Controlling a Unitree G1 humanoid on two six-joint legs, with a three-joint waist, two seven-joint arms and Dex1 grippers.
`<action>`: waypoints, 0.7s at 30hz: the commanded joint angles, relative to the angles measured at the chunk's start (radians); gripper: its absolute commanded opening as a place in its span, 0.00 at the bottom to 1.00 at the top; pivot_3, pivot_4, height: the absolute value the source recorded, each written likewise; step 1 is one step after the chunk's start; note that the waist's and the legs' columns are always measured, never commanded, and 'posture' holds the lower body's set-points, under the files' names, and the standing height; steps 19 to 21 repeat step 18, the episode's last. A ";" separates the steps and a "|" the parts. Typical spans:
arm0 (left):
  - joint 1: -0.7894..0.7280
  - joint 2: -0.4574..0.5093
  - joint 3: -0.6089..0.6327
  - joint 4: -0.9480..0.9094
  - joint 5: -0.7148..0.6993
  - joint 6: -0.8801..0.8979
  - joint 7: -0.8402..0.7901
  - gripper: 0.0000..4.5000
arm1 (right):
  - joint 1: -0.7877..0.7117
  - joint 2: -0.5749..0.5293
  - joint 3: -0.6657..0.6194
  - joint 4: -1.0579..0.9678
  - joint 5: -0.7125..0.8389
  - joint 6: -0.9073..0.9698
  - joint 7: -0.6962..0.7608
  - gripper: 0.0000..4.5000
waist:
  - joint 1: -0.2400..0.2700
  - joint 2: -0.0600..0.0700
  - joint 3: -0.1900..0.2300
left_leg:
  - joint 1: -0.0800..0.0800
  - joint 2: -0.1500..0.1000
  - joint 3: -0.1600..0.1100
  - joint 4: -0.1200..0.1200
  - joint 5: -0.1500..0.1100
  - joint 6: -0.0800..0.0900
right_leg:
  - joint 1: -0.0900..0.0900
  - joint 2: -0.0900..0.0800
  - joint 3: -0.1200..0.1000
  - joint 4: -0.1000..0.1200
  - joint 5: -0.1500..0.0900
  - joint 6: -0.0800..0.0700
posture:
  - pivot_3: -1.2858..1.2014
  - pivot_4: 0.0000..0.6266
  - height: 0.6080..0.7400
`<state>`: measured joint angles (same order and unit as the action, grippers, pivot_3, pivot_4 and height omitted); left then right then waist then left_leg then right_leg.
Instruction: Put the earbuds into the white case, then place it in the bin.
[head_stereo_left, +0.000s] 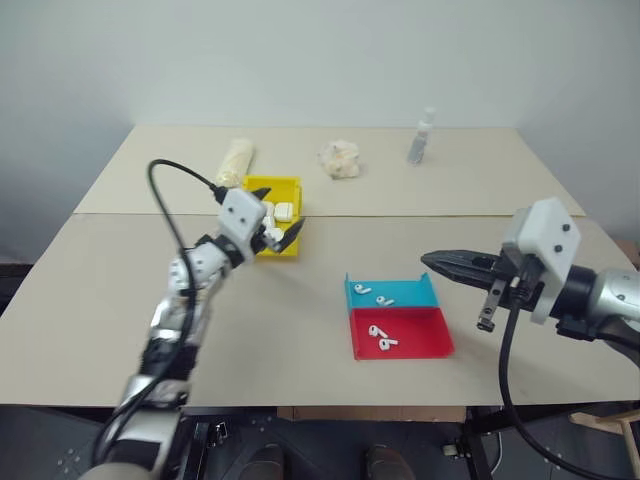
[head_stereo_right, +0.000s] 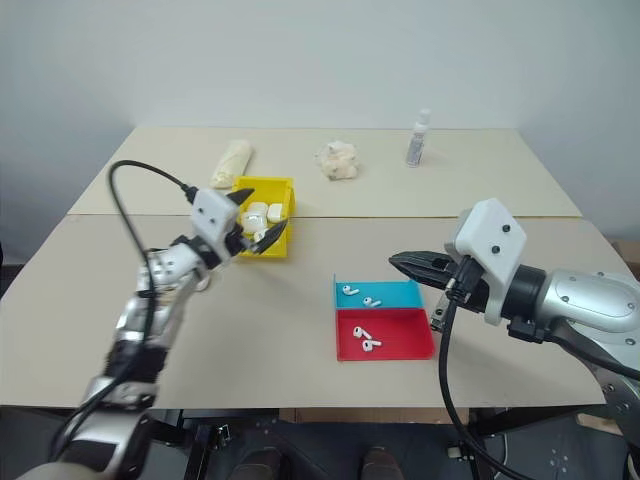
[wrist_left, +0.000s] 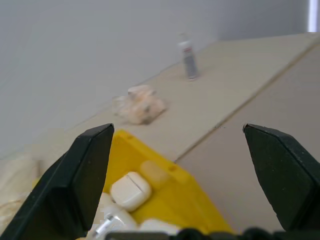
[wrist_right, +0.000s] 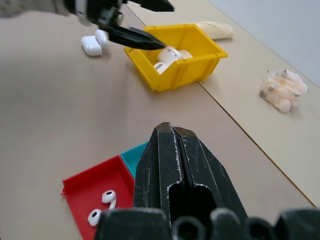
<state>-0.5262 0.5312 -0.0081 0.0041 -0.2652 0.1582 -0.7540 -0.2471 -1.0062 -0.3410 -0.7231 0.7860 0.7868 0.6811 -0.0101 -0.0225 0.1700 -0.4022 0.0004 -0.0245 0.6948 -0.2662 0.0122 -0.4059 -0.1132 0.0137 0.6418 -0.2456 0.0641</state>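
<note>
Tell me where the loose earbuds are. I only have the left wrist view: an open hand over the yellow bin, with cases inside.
Observer: Two earbuds lie in a blue tray, to the right of the bin and nearer the robot.
Operator: Are there any others?
Observer: Two further earbuds lie in a red tray that adjoins the blue one on its near side.
Operator: What is the right hand doing?
Observer: The right hand hovers shut and empty just right of the blue tray, pointing toward it.
</note>
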 joint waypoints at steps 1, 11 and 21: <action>0.074 0.070 0.053 -0.152 -0.174 0.064 -0.180 1.00 | 0.045 -0.039 -0.074 0.005 -0.038 -0.064 0.080 0.00 | 0.002 0.000 0.000 | 0.001 0.000 0.000 0.000 0.000 0.000 | 0.001 0.000 0.000 0.000 0.000 0.000 | 0.52 0.24 1.00; 0.193 0.297 0.159 -0.218 -0.319 0.166 -0.414 1.00 | 0.338 -0.098 -0.319 0.183 -0.265 -0.550 0.625 0.00 | 0.009 0.000 0.000 | 0.004 0.001 0.003 0.000 0.000 0.001 | 0.003 0.000 0.001 -0.006 -0.001 0.000 | 0.52 0.24 1.00; 0.208 0.342 0.197 -0.232 -0.354 0.198 -0.450 1.00 | 0.423 -0.082 -0.354 0.215 -0.307 -0.598 0.689 0.00 | 0.007 0.000 0.000 | 0.005 0.001 0.002 -0.001 0.000 0.001 | 0.004 0.000 0.001 -0.006 -0.001 0.000 | 0.52 0.24 1.00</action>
